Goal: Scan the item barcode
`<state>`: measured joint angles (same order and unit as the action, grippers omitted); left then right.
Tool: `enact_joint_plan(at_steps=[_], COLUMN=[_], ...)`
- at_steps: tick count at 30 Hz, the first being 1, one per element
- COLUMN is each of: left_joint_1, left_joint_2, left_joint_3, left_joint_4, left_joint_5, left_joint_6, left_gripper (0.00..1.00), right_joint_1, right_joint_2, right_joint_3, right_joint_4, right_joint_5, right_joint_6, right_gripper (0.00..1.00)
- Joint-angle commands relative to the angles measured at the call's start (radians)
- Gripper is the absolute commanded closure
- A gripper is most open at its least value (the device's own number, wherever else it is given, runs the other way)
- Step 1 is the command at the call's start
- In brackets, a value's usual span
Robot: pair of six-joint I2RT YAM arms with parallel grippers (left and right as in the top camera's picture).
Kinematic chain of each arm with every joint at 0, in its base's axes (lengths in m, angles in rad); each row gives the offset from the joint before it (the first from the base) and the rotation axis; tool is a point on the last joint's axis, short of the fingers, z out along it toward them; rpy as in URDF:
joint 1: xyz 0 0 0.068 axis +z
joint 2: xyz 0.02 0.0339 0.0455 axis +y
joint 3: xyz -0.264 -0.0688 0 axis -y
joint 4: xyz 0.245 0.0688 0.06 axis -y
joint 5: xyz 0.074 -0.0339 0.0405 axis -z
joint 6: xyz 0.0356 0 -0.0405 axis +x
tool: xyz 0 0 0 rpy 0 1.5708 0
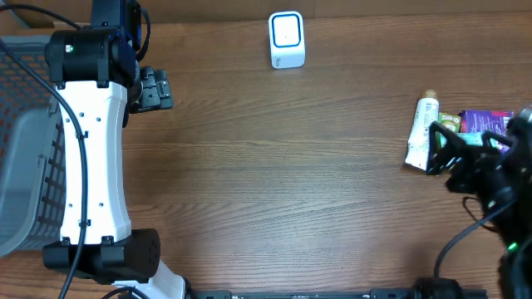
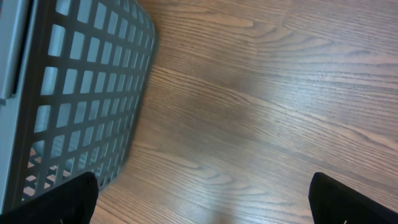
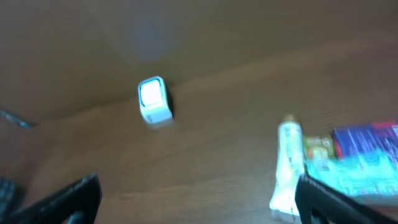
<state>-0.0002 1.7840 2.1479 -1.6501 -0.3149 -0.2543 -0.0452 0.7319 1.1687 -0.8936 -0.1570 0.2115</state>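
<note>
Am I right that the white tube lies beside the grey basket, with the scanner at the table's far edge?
No: the white tube lies near the purple packet on the right, as the overhead view shows; the scanner is at the far edge.

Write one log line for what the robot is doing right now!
left gripper: open, empty, by basket | right gripper: open, empty, near tube | scanner: untouched
</note>
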Motion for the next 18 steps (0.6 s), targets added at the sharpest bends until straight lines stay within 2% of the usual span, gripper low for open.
enact_joint_plan(at_steps=[1,10,14,18], left_joint_1=[0.000,0.000,0.000,0.000], left_joint_2=[-0.015,-0.015,-0.015,-0.015], left_joint_3=[0.014,0.014,0.014,0.014], left_joint_4=[0.002,0.002,0.002,0.002], left_joint_5=[-0.006,-0.006,-0.006,-0.006], left_joint_6=[0.011,0.011,0.011,0.011], left_gripper=[0.00,0.00,0.00,0.00], right_joint_1=[0.057,0.159,0.186,0.190], right_joint_2=[-0.154,-0.496,-0.599,-0.665], right_joint_3=[-0.241,-0.867,-1.026,-1.101], right_joint_4=[0.194,0.746,0.859,0.870], right_joint_5=[0.117,0.224,0.223,0.223], right_joint_6=[-0.030,-0.030,-0.029,-0.029], right_gripper=[0.00,0.00,0.00,0.00])
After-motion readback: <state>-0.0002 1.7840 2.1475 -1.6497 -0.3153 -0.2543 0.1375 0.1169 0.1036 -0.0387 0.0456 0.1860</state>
